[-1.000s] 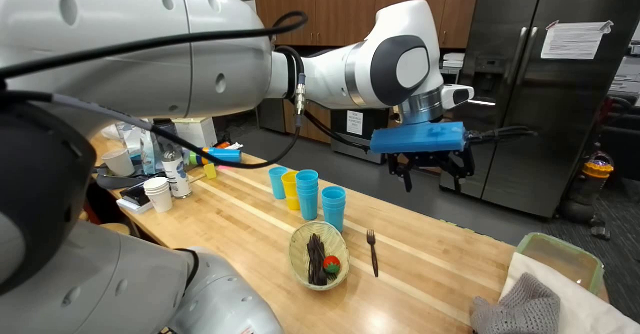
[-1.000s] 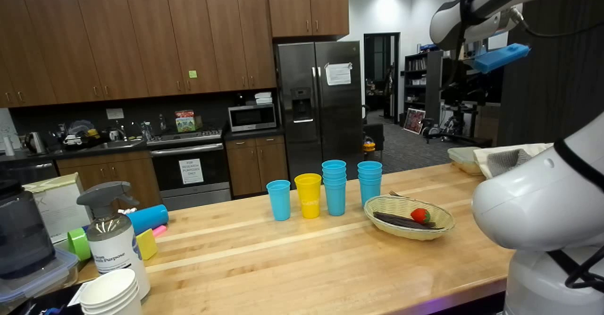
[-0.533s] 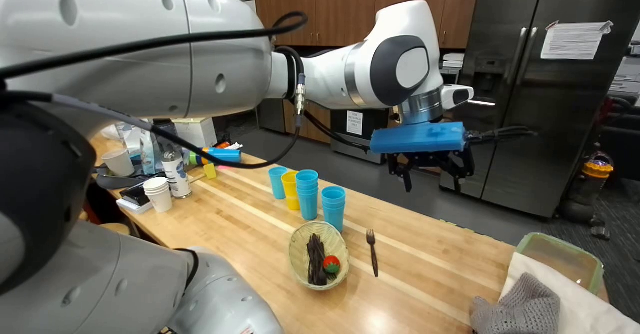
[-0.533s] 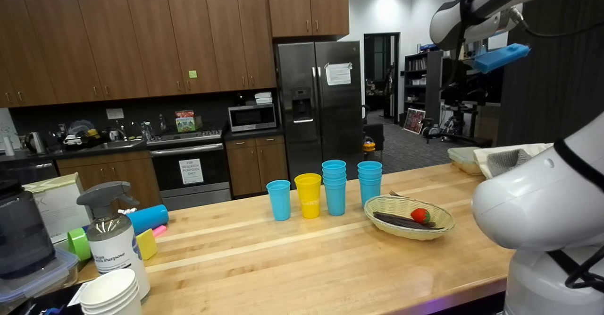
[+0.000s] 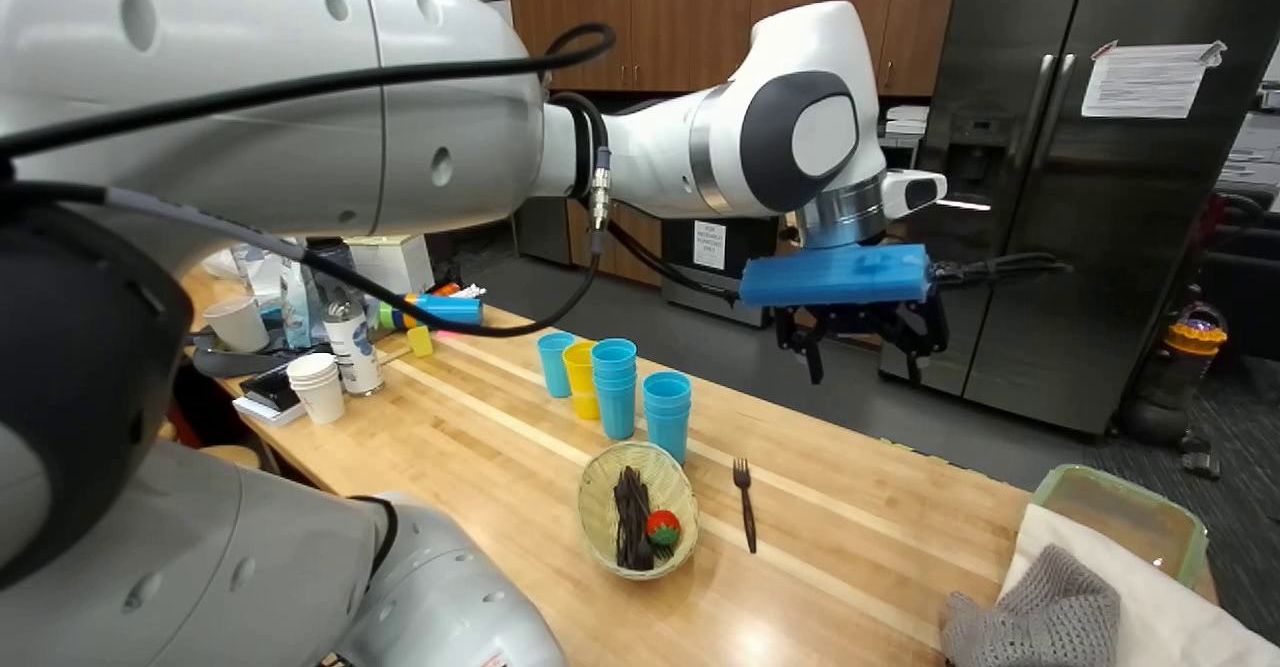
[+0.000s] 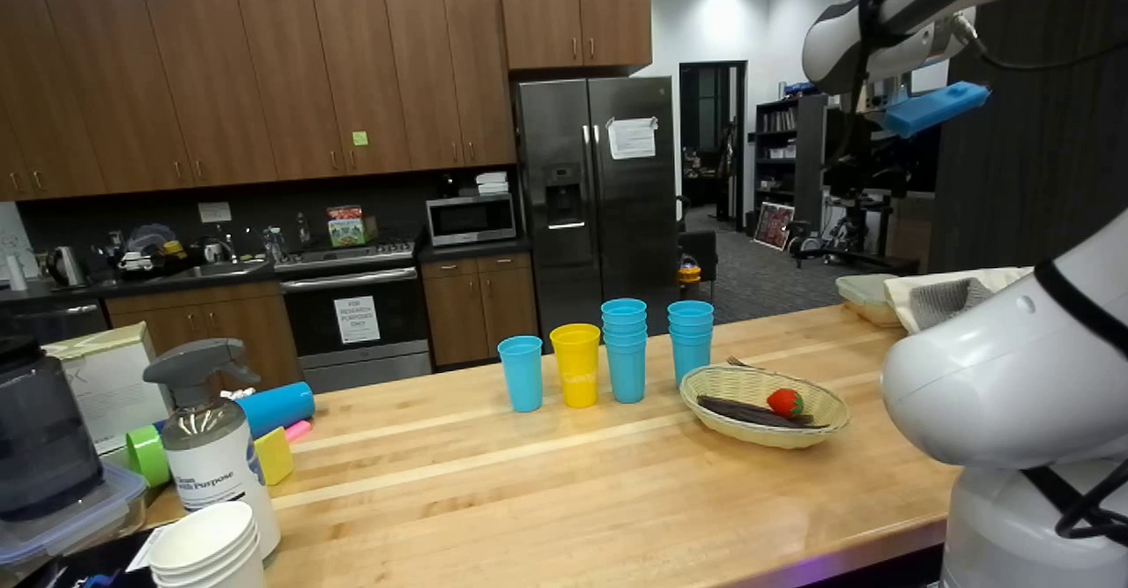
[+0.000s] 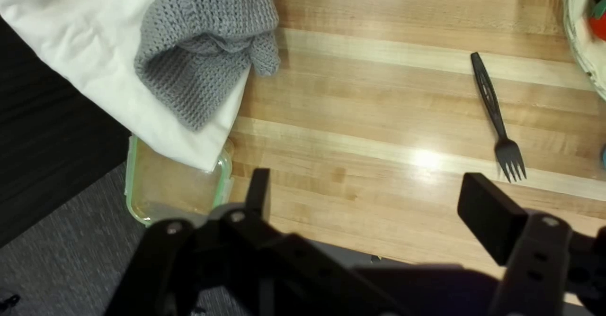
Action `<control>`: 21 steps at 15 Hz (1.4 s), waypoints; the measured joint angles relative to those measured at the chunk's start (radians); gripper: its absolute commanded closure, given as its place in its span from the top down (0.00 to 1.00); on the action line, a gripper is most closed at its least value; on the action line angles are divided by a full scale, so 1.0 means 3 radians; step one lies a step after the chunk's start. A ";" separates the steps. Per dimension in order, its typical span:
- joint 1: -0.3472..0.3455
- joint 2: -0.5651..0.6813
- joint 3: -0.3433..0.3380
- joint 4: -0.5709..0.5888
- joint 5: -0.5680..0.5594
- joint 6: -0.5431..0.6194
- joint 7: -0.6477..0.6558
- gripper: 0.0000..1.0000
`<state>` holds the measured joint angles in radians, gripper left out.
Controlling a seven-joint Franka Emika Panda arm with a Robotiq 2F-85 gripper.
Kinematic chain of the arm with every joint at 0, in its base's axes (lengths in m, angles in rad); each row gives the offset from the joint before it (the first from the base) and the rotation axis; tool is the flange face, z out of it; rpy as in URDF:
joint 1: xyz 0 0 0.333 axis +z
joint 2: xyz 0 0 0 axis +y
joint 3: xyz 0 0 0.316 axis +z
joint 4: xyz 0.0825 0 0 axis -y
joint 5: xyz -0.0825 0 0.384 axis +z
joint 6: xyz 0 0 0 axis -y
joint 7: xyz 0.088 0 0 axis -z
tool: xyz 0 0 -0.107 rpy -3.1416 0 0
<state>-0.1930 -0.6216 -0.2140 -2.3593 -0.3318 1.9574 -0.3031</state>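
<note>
Gripper (image 7: 367,195) spread wide, raised well above the wooden table (image 7: 355,107). Black fork (image 7: 496,117) laid flat on the table; in the wrist view it is seen toward the right, well below the gripper. In an exterior view it is placed right of the wicker basket (image 5: 597,507), tines pointed at the far edge. Dark utensils (image 5: 632,517) and a red strawberry (image 5: 663,527) are contained in the basket. Blue cup (image 6: 522,375), yellow cup (image 6: 578,368) and two blue cup stacks (image 6: 626,359) are lined up near the far edge. At the right end, gray knitwear (image 7: 208,69) is laid on a white cloth (image 7: 85,46), by which a green-rimmed container (image 7: 173,178) is partly covered.
</note>
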 measured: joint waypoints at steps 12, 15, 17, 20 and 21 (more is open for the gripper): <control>0.0188 -0.0102 0.0072 -0.0403 0.0074 0.0103 0.0007 1.00; 0.0298 -0.0094 0.0150 -0.0510 0.0159 0.0163 0.0033 1.00; 0.0380 -0.0081 0.0229 -0.0551 0.0214 0.0181 0.0065 1.00; 0.0495 -0.0025 0.0354 -0.0562 0.0294 0.0210 0.0112 1.00; 0.0530 0.0007 0.0391 -0.0561 0.0319 0.0225 0.0126 1.00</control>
<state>-0.0339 -0.6194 -0.0967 -2.5276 -0.2360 2.0249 -0.2652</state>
